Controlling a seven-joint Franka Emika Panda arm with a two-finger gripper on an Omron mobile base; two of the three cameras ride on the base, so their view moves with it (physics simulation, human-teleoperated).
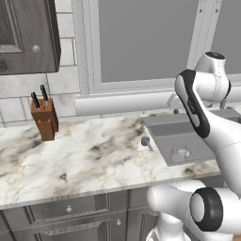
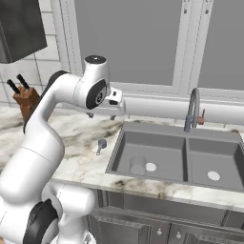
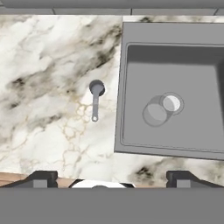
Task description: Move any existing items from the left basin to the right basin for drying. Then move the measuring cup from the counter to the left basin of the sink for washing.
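The see-through round cup (image 2: 137, 164) stands in the left basin (image 2: 162, 145) of the grey sink, next to its pale drain; I also see this cup (image 3: 155, 113) from above and in the left base view (image 1: 180, 152). The small grey measuring cup (image 3: 96, 89) lies on the marble counter (image 3: 48, 100) just left of the sink's rim, handle pointing toward me. The measuring cup (image 2: 101, 143) also shows from the base, and from the other side (image 1: 146, 141). My gripper (image 2: 101, 115) hangs open and empty, high above the counter near the measuring cup. The right basin (image 2: 228, 162) holds nothing but its drain.
A brown knife block (image 1: 44, 118) stands at the back left of the counter. The arched faucet (image 2: 191, 110) rises behind the divider between the basins. A window sill runs along the wall behind the sink. Cabinet fronts lie below the counter's front edge.
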